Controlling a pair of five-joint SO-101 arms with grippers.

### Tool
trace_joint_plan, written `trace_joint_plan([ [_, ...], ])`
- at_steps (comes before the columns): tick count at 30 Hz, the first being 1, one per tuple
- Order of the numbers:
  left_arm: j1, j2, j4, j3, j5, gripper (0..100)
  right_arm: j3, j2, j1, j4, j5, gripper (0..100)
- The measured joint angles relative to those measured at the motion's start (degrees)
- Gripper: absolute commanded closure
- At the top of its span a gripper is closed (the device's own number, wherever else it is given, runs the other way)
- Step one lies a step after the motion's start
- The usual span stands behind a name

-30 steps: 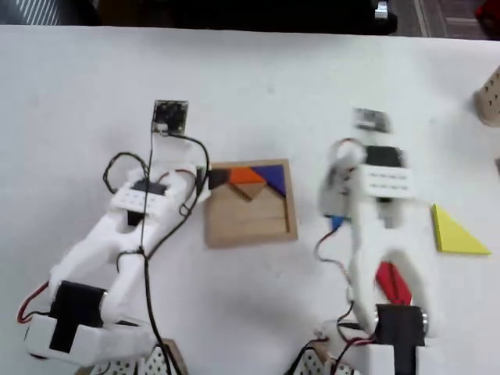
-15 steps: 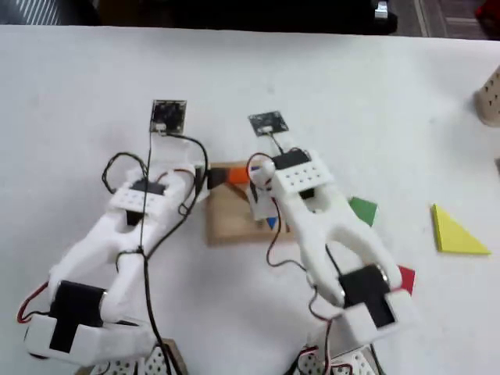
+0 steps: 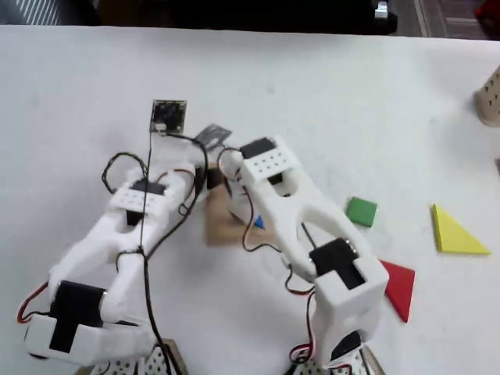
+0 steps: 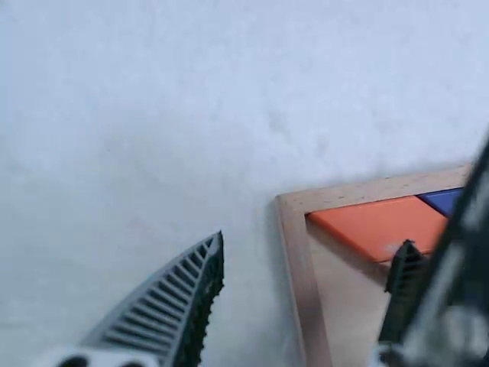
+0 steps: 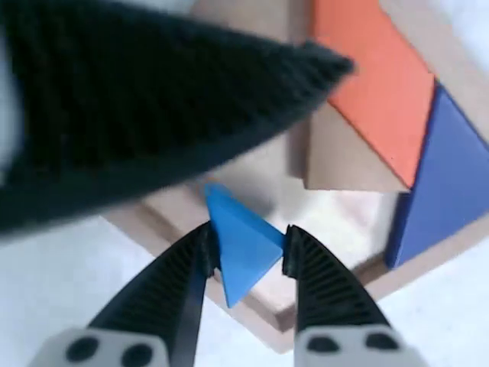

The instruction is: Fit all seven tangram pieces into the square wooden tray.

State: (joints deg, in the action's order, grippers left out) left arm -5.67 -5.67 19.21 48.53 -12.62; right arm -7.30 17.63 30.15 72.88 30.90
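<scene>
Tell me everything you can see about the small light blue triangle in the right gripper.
The light blue triangle is a small, flat, matte piece of one solid colour. It is pinched on two sides between the ribbed black fingers of the right gripper. It sits over a bare part of the wooden tray, close to the rim. Whether it touches the tray floor cannot be told.

Bench (image 3: pixel 375 86): white matte top, evenly lit, spanning the high view. Far edge: dark strip (image 3: pixel 234 12) of room behind, with 1 pale slatted patch (image 3: pixel 31 9) at its left corner. Right edge: 1 tan perforated block (image 3: pixel 490 98) standing on the bench.
</scene>
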Motion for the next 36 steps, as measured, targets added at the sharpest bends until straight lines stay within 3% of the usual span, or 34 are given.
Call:
trace_joint_plan([
  [5, 0.1, 0.1, 0.0, 0.1, 0.0, 66, 2.3, 0.0, -2.5, 5.5, 22.2, 94.8],
  [9, 0.4, 0.1, 0.0, 0.0, 0.0, 66, 2.6, 0.0, -4.2, 7.8, 37.0, 80.9],
  [12, 0.2, 0.1, 0.0, 0.1, 0.0, 66, 2.6, 0.0, -4.7, 8.4, 40.6, 70.7],
  [16, 0.2, 0.1, 0.0, 0.1, 0.0, 66, 2.9, 0.0, -4.7, 8.4, 41.2, 70.7],
  [20, 0.3, 0.1, 0.0, 0.0, 0.0, 66, 6.2, 0.1, -4.6, 8.7, 36.7, 78.6],
  [26, 1.8, 0.1, 0.0, -0.1, 0.0, 66, 12.1, 0.1, -7.1, 8.7, 20.0, 99.0],
  [33, 4.5, 0.1, 0.0, -2.5, 0.0, 66, 13.2, 0.1, -13.5, 8.7, 4.5, 98.1],
  [36, 4.5, 0.1, -0.5, -2.5, 0.0, 73, 13.2, 0.1, -17.1, 8.7, -4.0, 98.1],
])
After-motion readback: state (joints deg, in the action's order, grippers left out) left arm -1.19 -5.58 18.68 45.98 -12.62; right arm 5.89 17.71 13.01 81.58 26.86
